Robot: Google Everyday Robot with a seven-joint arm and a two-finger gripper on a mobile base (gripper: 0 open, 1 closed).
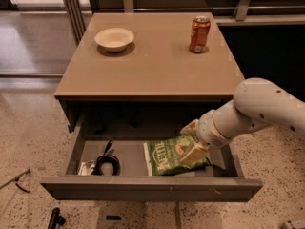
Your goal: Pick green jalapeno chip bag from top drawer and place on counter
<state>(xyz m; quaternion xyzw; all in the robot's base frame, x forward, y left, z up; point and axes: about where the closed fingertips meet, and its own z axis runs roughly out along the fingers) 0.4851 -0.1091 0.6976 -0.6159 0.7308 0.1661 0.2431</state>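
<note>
The green jalapeno chip bag [167, 157] lies flat in the open top drawer [152, 187], right of its middle. My gripper [191, 140] reaches into the drawer from the right on a white arm [259, 106]. It is open, with tan fingers [194, 152] apart over the bag's right end; one is at the far edge and one at the near edge. The bag rests on the drawer floor. The tan counter [152, 66] is above the drawer.
A white bowl [114, 38] stands at the counter's back left and an orange soda can [199, 34] at its back right. A coiled black cable [107, 163] and a small wrapper [86, 167] lie in the drawer's left part. A speckled floor surrounds the table.
</note>
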